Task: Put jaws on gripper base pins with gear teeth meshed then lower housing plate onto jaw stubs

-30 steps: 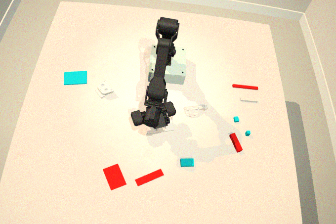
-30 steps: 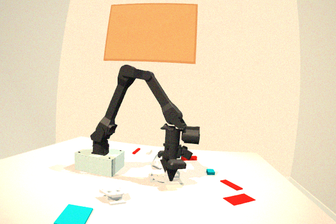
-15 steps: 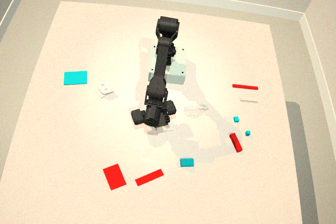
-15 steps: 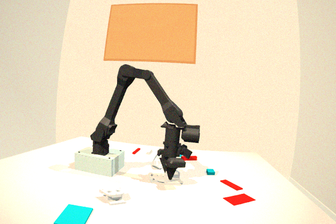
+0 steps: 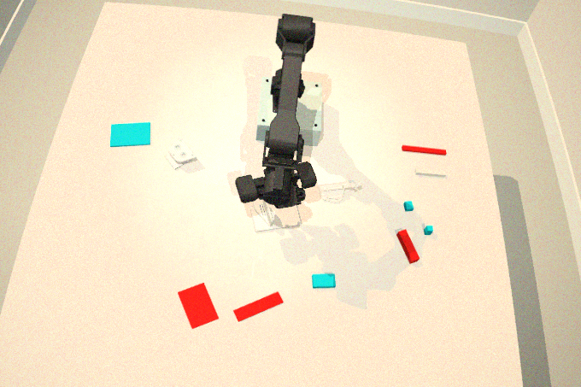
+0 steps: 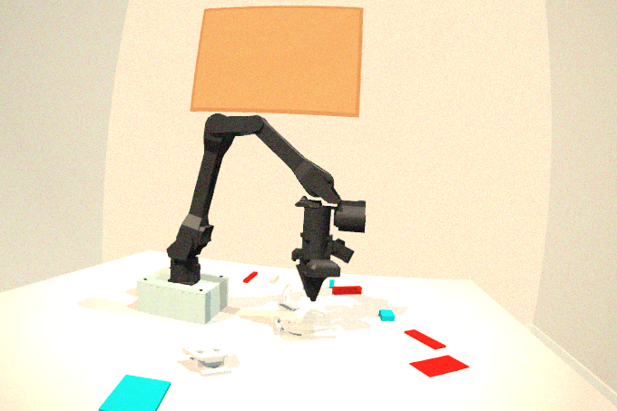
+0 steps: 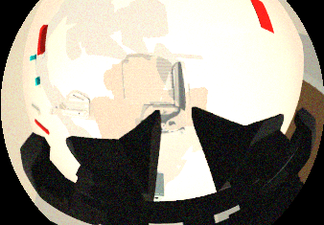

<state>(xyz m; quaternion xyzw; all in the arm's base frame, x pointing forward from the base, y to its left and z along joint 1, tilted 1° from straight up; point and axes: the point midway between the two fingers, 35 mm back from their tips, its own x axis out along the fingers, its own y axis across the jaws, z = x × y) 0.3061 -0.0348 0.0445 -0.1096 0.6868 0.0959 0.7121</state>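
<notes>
My gripper [image 6: 313, 298] [image 7: 176, 112] points down above the pale centre parts; its fingers stand apart with nothing seen between them, and its tips are hidden in the top view. Below lies a pale square part [image 5: 290, 224], seemingly the gripper base. A long pale piece [image 5: 272, 212] [image 7: 178, 84], seemingly a jaw, runs along it; whether it sits on a pin or any teeth mesh is too washed out to tell. Another pale jaw-like part [image 5: 332, 192] [image 6: 288, 298] [image 7: 78, 102] lies apart to the side. The housing plate [image 5: 182, 151] [image 6: 209, 352], with two round features, rests on a small stand away from the base.
A red block [image 5: 407, 246] [image 6: 347, 290], a red bar [image 5: 423, 149], two cyan cubes [image 5: 408, 206] [image 5: 428, 230] and a thin white strip [image 5: 431, 173] are at right. A cyan block [image 5: 323, 280], flat red pieces [image 5: 197, 305] [image 5: 258, 307] and a cyan sheet [image 5: 130, 134] lie around.
</notes>
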